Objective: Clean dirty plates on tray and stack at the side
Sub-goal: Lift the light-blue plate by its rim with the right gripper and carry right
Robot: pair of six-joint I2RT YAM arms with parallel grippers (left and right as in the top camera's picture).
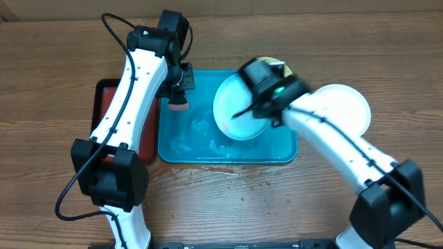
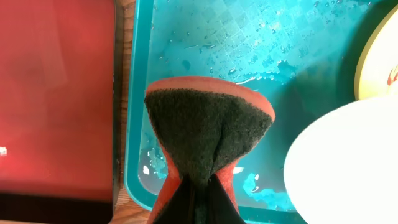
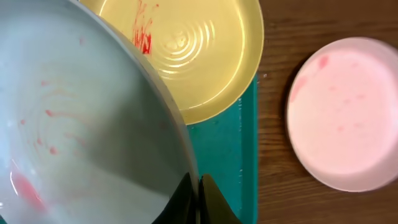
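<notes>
Pinching a coarse orange sponge (image 2: 208,124), left end effector (image 2: 196,198); right end effector (image 3: 199,198) clamped on rim of round pale plate (image 3: 81,112).

Tilted plate (image 1: 228,104) blocks the tray's (image 1: 187,138) right half.

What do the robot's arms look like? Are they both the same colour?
Yes, both match. The left arm and right arm are smooth white tubes with chunky black joints. Thin black cables loop beside them, and a tiny green light glows near the right wrist. Their fingers are dark.
</notes>
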